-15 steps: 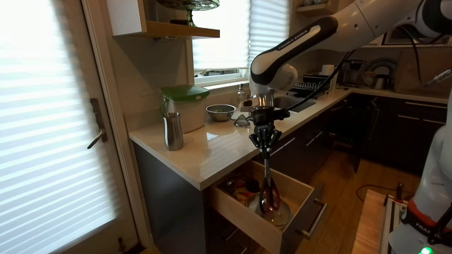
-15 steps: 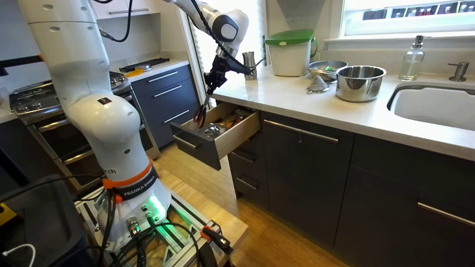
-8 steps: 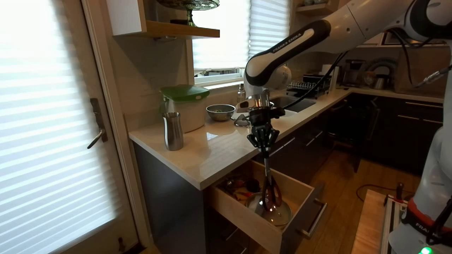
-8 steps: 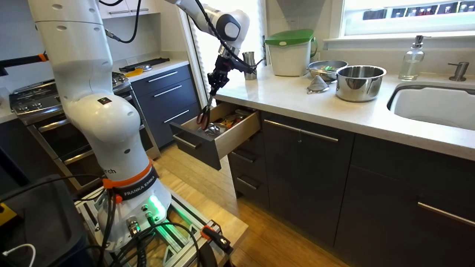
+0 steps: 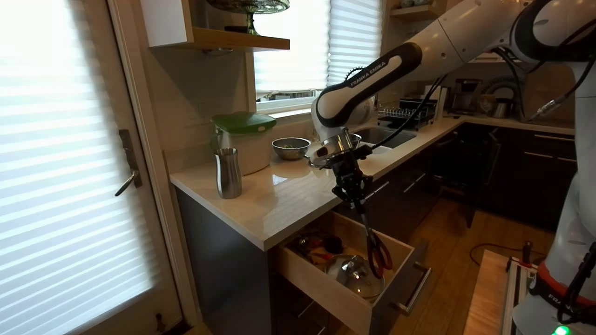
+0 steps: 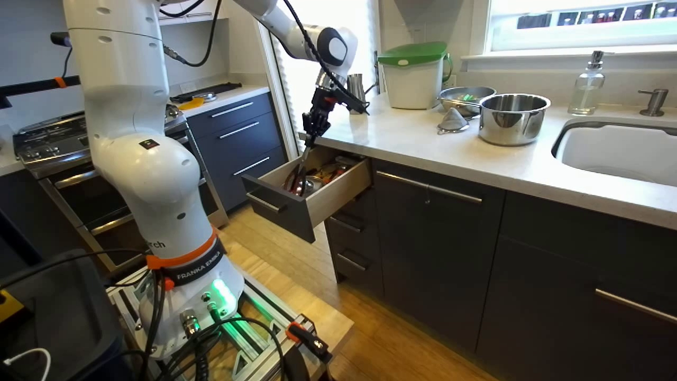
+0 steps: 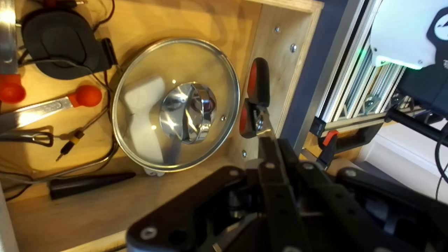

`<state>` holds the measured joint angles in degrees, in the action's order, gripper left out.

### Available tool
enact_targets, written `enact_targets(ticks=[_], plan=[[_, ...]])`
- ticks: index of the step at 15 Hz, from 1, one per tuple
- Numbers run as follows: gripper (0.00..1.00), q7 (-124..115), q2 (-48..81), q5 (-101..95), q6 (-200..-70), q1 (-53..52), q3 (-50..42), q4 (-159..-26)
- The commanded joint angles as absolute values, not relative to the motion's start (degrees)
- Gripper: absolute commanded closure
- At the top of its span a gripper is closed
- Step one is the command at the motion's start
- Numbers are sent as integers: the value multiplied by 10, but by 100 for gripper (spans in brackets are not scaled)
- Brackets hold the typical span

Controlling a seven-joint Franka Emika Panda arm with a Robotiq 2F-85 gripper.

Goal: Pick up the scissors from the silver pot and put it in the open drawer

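My gripper (image 5: 359, 207) is shut on the blades of the scissors (image 5: 380, 256), whose red-and-black handles hang down, tilted. In the wrist view my fingertips (image 7: 278, 140) close on the metal blade, and the scissors' handles (image 7: 259, 84) show beside the drawer's front wall. The open drawer (image 5: 321, 295) has light wooden sides; it also shows in an exterior view (image 6: 341, 197). The handles hang within the drawer, between its glass lid (image 7: 206, 63) and its front wall; whether they touch anything I cannot tell. The silver pot (image 6: 514, 124) stands on the counter near the sink, away from my gripper (image 6: 312, 138).
Red-ended metal tools (image 7: 45, 112), a black round case (image 7: 64, 43) and cables lie in the drawer. The counter edge (image 5: 298, 230) overhangs the drawer's back. A metal canister (image 5: 229, 174), a green-lidded bin (image 5: 247, 144) and a silver bowl (image 6: 468, 100) stand on the counter.
My gripper has lowered and tilted, still holding the scissors. The handles have swung toward the drawer's front and down into the drawer, away from above the lid's knob.
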<state>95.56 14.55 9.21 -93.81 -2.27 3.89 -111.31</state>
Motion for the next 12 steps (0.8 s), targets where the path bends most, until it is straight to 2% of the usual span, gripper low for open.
enact_targets(ticks=[1, 2, 3, 4, 6, 12], plan=[[98, 954, 160, 47, -918, -15, 40, -1091], [98, 952, 162, 34, -920, -14, 40, -1090], [87, 948, 162, 22, -923, -14, 39, -1092], [67, 938, 160, 11, -933, -14, 38, -1094], [54, 931, 159, 6, -939, -11, 38, -1095], [8, 909, 138, 22, -984, -6, 39, -1106]])
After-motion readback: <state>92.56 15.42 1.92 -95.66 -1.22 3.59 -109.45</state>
